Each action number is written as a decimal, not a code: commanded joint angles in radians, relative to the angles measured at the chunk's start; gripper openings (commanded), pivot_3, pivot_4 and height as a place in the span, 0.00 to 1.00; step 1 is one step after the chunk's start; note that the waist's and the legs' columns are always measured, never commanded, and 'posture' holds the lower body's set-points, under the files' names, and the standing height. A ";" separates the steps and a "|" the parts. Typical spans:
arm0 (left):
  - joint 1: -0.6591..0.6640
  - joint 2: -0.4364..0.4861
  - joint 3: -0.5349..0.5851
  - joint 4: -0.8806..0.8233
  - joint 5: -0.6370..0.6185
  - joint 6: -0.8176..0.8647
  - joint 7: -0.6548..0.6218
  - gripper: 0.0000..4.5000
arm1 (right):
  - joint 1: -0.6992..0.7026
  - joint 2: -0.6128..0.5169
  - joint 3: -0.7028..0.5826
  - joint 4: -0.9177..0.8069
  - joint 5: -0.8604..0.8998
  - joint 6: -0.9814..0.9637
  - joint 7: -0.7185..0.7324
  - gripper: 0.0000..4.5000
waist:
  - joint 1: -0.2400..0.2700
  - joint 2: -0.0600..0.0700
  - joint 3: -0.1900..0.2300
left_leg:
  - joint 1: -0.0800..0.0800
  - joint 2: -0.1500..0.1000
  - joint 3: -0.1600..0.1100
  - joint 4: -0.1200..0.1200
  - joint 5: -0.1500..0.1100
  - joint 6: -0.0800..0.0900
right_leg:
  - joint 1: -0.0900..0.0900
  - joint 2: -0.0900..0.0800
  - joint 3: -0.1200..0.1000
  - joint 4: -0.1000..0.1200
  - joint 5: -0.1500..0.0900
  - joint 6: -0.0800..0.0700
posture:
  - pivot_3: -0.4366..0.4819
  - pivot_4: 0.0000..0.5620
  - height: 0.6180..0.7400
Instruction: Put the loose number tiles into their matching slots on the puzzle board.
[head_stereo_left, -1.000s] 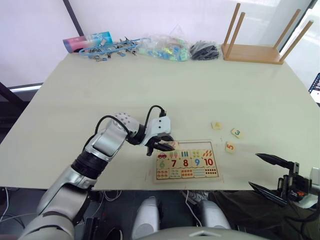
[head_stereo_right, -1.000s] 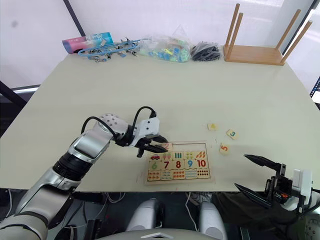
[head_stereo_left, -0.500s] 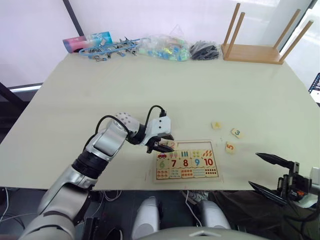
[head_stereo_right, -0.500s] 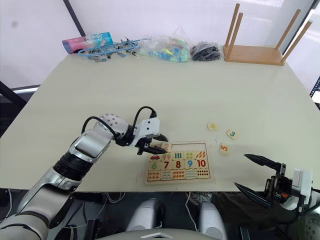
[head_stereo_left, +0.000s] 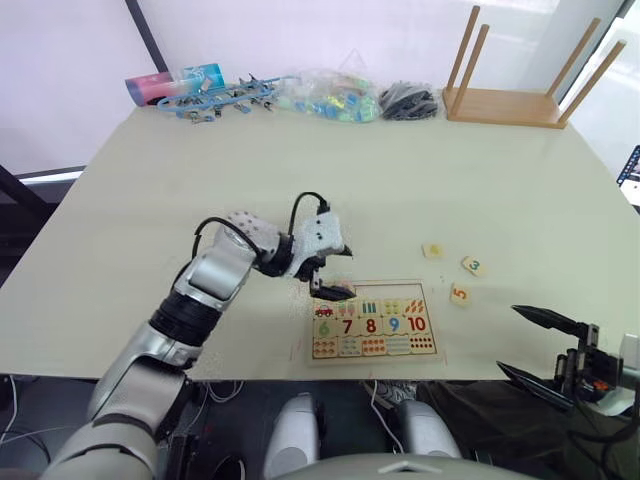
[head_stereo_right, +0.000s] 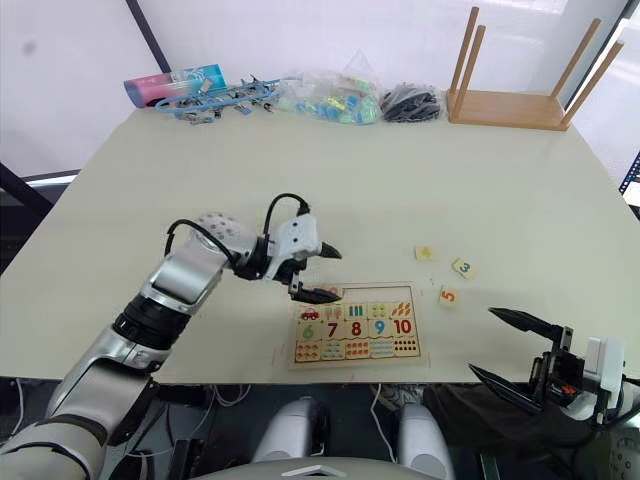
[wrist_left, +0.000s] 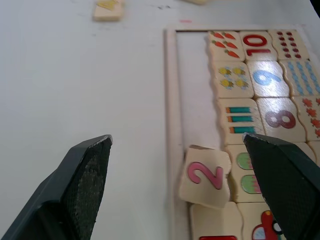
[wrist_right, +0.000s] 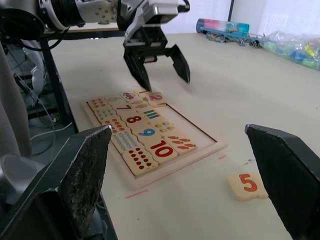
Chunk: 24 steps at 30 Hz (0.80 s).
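Currently, the left end effector (head_stereo_left: 331, 270) hovers with its fingers spread, holding nothing, just above the 10 o'clock corner of the puzzle board (head_stereo_left: 372, 352), which lies near the 6 o'clock edge of the tabletop (head_stereo_left: 330, 180). In the left wrist view, the tile marked 2 (wrist_left: 205, 176) rests tilted next to the tile marked 1 at the end of the row of slots (wrist_left: 192, 85), partly over the board's rim and not seated flat; the remainder of that row shows bare pale wood. Adjacent rows hold picture tiles and the number tiles 6 to 10. Three further loose number tiles lie on the tabletop at 2 to 3 o'clock of the board: one with a yellow digit (head_stereo_left: 433, 251), the tile marked 3 (head_stereo_left: 473, 266), and the tile marked 5 (head_stereo_left: 460, 294), the last just beside the board's corner. The right end effector (head_stereo_left: 535, 347) hangs off the tabletop's 5 o'clock corner, fingers wide apart and empty. Along the 12 o'clock edge of the tabletop lie a pink-and-blue tube (head_stereo_left: 174, 83), blue clips (head_stereo_left: 220, 99), a clear bag of coloured pieces (head_stereo_left: 330, 97), a black bundle (head_stereo_left: 408, 101), and an upturned wooden stool (head_stereo_left: 505, 105).
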 joint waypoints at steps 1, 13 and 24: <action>-0.037 0.005 0.069 0.103 -0.025 -0.093 -0.014 0.94 | -0.003 0.001 -0.020 -0.019 0.005 -0.017 0.001 1.00 | 0.000 0.000 0.000 | 0.000 0.000 0.000 0.000 0.000 0.000 | 0.000 0.000 0.000 0.000 0.000 0.000 | 0.48 0.27 0.99; -0.023 0.018 0.073 0.277 -0.029 -0.303 -0.148 0.00 | -0.027 0.002 -0.020 0.008 0.003 -0.024 0.013 1.00 | 0.000 0.000 0.000 | 0.000 0.000 0.002 0.000 0.000 0.000 | 0.000 0.000 0.000 0.000 0.000 0.000 | 0.48 0.27 0.99; -0.018 0.005 0.061 0.299 -0.007 -0.345 -0.183 0.00 | -0.029 0.006 -0.021 0.013 0.000 -0.031 0.015 1.00 | 0.000 0.000 0.000 | 0.000 0.000 0.002 0.000 0.000 0.000 | 0.000 0.000 0.000 0.000 0.000 0.000 | 0.48 0.27 0.99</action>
